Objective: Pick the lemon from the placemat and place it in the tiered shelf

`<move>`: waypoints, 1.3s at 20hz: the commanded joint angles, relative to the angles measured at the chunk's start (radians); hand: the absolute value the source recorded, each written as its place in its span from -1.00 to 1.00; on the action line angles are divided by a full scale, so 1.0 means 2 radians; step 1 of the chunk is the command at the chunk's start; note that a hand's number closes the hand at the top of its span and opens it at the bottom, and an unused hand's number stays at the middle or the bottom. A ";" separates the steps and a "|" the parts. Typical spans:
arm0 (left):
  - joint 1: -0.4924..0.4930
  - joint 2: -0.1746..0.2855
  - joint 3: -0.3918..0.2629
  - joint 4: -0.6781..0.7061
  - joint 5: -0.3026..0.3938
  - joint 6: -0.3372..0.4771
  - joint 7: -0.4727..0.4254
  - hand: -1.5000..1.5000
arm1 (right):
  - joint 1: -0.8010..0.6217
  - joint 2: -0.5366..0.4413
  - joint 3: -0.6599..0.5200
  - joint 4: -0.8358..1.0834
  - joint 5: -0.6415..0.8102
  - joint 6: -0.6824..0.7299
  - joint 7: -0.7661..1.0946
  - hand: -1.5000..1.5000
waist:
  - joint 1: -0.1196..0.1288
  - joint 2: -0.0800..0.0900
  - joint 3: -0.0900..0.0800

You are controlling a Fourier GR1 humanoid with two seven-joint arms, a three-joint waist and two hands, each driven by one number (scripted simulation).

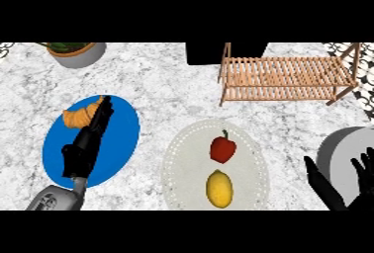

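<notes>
**Lemon on the placemat, both hands apart from it**

The lemon (219, 188) is seen low in the frame, just right of centre, lying on the pale round placemat (181, 163). It is set just below a red pepper (223, 148) on the same mat, and a narrow gap is visible between the two. No hand is touching the lemon.

The tiered shelf (285, 74), made of wooden slats, is placed at the upper right of the frame, well apart from the placemat.

The left hand (79, 153) is stretched out over a blue plate (120, 143) at the left of the frame. Its fingers (104, 106) are held straight and close together, with nothing gripped. Their tips are laid along the right edge of a croissant (79, 116) at the plate's upper end; whether it is actually touched cannot be told from above.

The right hand (329, 190) is shown at the lower right corner, resting with fingers up and spread, and nothing is held in it. A grey round object (343, 148) is seen just behind it.

A potted plant (76, 52) is set at the upper left on the marbled counter (161, 89).
</notes>
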 commanded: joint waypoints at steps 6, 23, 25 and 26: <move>-0.040 0.003 0.010 -0.005 0.002 -0.027 0.037 0.00 | 0.167 0.006 0.157 -0.065 0.014 0.004 -0.086 -1.00 | 0.026 0.004 0.005; -0.041 -0.019 -0.008 -0.010 -0.015 -0.034 0.036 0.00 | 0.249 -0.145 0.241 -0.264 0.368 0.184 0.374 -1.00 | 0.052 0.014 0.000; -0.054 -0.021 -0.003 0.001 -0.014 -0.037 0.035 0.00 | 0.236 -0.136 0.262 -0.276 0.411 0.223 0.425 -1.00 | 0.051 0.015 0.000; -0.067 -0.023 -0.002 0.021 -0.027 -0.026 0.036 0.00 | 0.233 -0.126 0.273 -0.283 0.436 0.237 0.453 -1.00 | 0.044 0.015 0.001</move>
